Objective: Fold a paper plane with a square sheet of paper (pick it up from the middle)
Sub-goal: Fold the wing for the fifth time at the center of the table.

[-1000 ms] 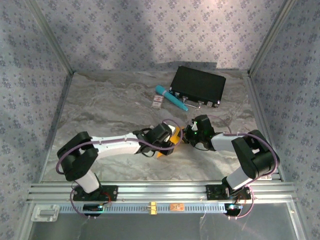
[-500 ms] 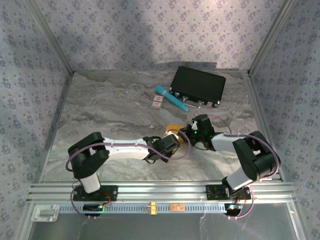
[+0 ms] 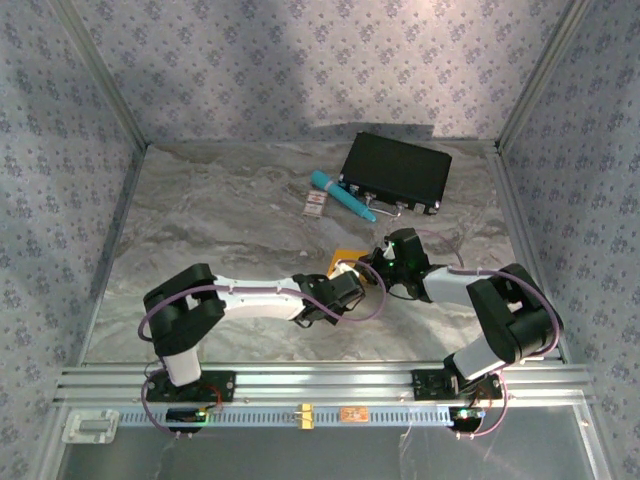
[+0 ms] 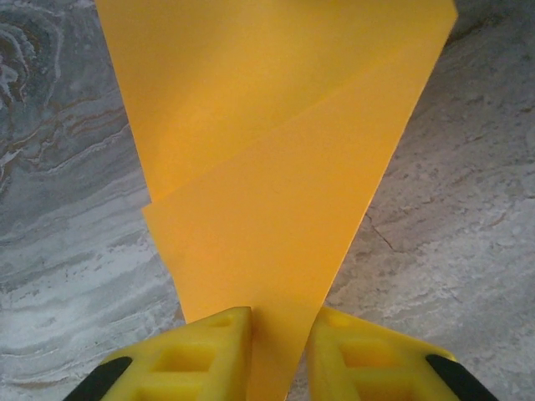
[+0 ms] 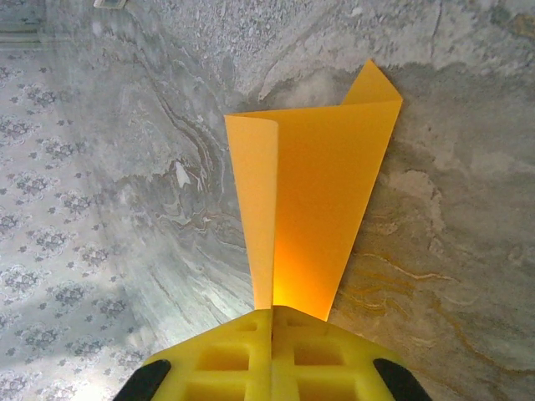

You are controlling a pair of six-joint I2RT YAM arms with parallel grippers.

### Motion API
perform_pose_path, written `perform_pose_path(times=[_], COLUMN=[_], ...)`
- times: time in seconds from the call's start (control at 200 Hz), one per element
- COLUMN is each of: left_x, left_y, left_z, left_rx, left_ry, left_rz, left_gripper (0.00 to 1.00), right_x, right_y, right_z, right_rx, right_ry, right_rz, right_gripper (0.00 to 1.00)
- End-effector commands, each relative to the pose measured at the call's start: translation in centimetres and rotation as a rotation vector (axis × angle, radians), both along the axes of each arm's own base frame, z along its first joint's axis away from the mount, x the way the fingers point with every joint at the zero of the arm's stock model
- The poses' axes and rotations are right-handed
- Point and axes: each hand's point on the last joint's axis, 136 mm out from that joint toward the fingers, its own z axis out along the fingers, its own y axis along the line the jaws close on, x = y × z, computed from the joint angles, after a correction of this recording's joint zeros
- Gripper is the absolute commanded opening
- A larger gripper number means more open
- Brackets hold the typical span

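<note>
Grip state, from left to right: left gripper [image 4: 277,341] with yellow fingers narrowly apart, tapered end of the orange-yellow paper sheet [image 4: 276,167] lying in the gap, no firm pinch evident; sheet folded into overlapping layers, spanning between both grippers near the middle of the marble table [image 3: 220,230]; right gripper [image 5: 272,316] pressed together on the opposite end, paper emerging straight from the seam between its fingers. Judged step: securing a second hold for pressing a fold. Close the left fingers squarely over the layered end, not over a single ply, and line up the overlapping edges before pinching. Hold the right clamp firm and avoid drawing the two ends apart; risk of tearing or slipping at either pinch. Mind the loose rolled-over edge seen in the right wrist view; flatten along it, not across it. Room for motion: wide bare marble to the left and on the near side; white-and-red card [image 3: 315,206], teal pen [image 3: 342,195] and black case [image 3: 395,172] farther back, well apart from the sheet; right side rail [image 3: 526,240] near the right arm's elbow, so prefer sweeps toward the left.
</note>
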Motion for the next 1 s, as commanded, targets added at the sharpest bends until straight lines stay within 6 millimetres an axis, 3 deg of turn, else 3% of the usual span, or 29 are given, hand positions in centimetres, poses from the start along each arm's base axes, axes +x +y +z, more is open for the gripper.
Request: perform_pose_path(times=[0.0,0.999], left_x=[0.14,0.55], left_y=[0.31,1.13], left_z=[0.17,0.52], left_rx=[0.038,0.054], left_ry=[-0.022,-0.049], left_rz=[0.000,0.040], left_gripper=[0.22,0.19], right_x=[0.61,0.66], right_y=[0.33,0.21], right_z=[1.31,1.25], right_rx=[0.013,0.009], right_ry=[-0.032,-0.028], right_rz=[-0.009,-0.014], right_gripper=[0.06,0.06])
